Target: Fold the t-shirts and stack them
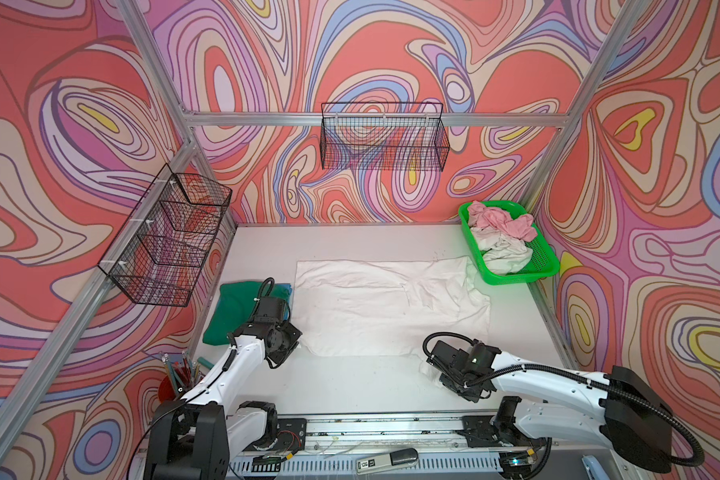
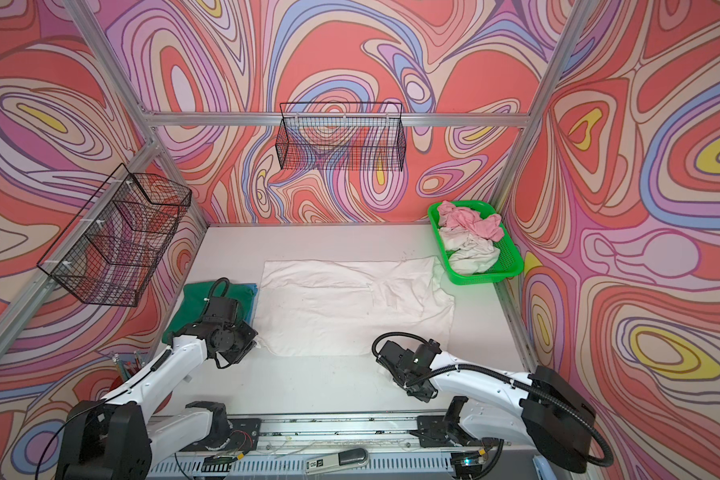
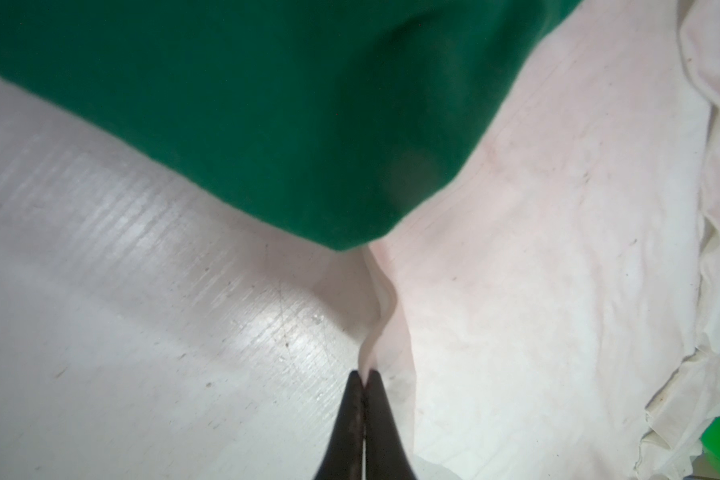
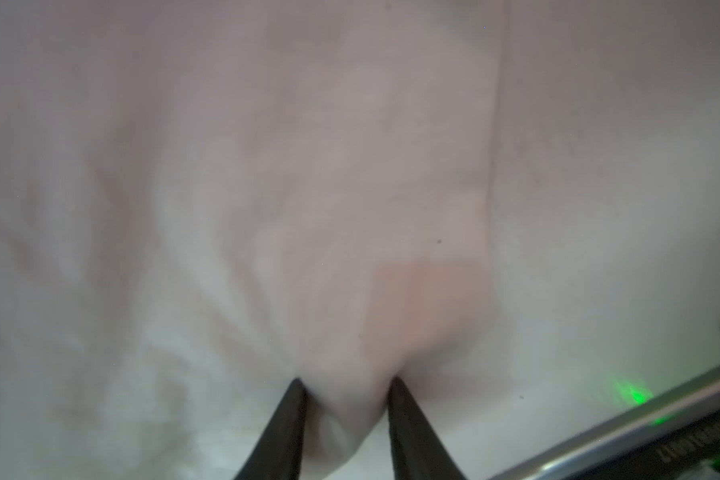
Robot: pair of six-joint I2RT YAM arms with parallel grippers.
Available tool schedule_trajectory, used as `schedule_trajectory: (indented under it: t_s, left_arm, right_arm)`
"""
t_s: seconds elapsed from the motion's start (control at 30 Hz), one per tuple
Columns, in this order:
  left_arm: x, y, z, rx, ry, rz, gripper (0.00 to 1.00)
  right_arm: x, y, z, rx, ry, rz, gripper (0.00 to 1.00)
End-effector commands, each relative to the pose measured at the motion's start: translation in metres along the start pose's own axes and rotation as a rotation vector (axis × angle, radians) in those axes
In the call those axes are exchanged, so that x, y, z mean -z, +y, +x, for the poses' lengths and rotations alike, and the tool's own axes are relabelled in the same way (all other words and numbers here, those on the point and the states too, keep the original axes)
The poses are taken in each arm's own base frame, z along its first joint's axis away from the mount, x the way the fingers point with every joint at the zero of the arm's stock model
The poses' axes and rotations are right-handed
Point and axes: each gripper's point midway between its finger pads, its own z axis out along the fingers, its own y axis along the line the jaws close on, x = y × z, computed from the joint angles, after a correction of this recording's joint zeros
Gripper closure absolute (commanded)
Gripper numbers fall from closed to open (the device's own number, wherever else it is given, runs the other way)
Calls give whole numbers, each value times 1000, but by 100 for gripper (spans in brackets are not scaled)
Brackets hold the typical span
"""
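White t-shirt (image 1: 374, 307) lies spread flat mid-frame in both top views, on the table (image 1: 350, 386). Its right part is rumpled against the green basket (image 1: 545, 266), which holds the pink t-shirt (image 1: 503, 220) and off-white t-shirt (image 1: 503, 251). Dark green t-shirt (image 1: 233, 307) sits folded at left of centre.

Left gripper (image 3: 364, 376): jaws closed, pinching a thin ridge of the white shirt's lower-left edge. Right gripper (image 4: 345, 386): jaws partly apart, a wad of the same shirt bunched between them, creases radiating; looks gripped.

Judgement: cloth is light, limp and drapes freely. Best held at the two near hem corners, so it lifts evenly. A one-sided pull would skew the fold.
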Motion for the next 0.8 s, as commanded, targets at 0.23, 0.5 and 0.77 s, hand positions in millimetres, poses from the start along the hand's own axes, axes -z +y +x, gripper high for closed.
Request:
schedule_trajectory:
  t_s: [0.23, 0.5, 0.77]
  left_arm:
    - [9, 0, -5, -5, -16, -22, 100]
    - [18, 2, -5, -9, -20, -34, 100]
    - [31, 3, -9, -7, -41, -60, 100]
  right_arm:
    - [37, -2, -31, -46, -138, -88, 100]
    - [85, -4, -61, -21, -266, -85, 100]
    - [139, -3, -95, -20, -417, -146, 100]
